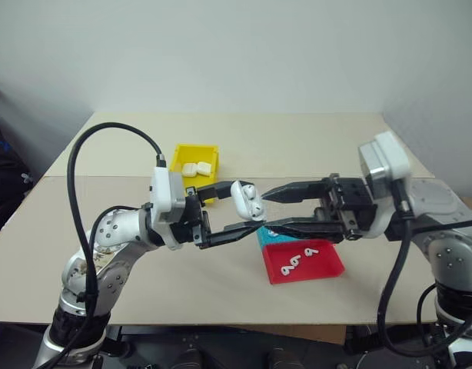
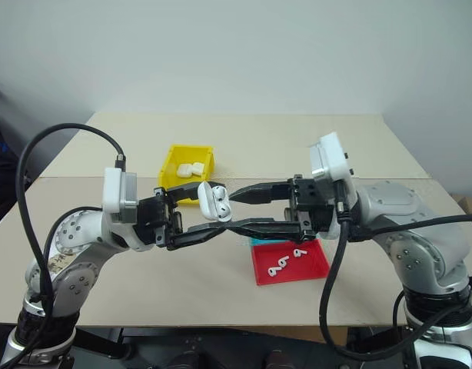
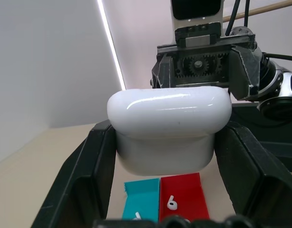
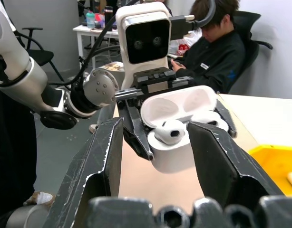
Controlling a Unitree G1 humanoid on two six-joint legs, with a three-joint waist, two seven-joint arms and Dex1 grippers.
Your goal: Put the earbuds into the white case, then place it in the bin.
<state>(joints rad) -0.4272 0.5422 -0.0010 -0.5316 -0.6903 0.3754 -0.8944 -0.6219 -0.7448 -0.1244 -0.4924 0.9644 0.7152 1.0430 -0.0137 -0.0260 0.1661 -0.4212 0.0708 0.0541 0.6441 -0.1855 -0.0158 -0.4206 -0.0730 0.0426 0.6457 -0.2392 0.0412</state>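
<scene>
head view: your left gripper (image 1: 234, 214) clamps the white case (image 1: 247, 200), lid open, above the table (image 1: 144, 269). right gripper (image 1: 273, 209) open just in front of it. right wrist view: two earbuds sit in the case. yellow bin (image 1: 194, 157) behind.

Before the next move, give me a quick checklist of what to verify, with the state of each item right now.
1. Left claw gripping the white case: ok, clamped between its fingers.
2. Case lid open: ok, right wrist view shows it up.
3. Earbuds in case: one earbud sits in a well; second in the other.
4. Right claw free of the case: ok, fingers open just in front of it.
5. Spare earbuds in red tray: ok, lying loose.
6. Yellow bin has room: ok, some cases inside, space left.
</scene>
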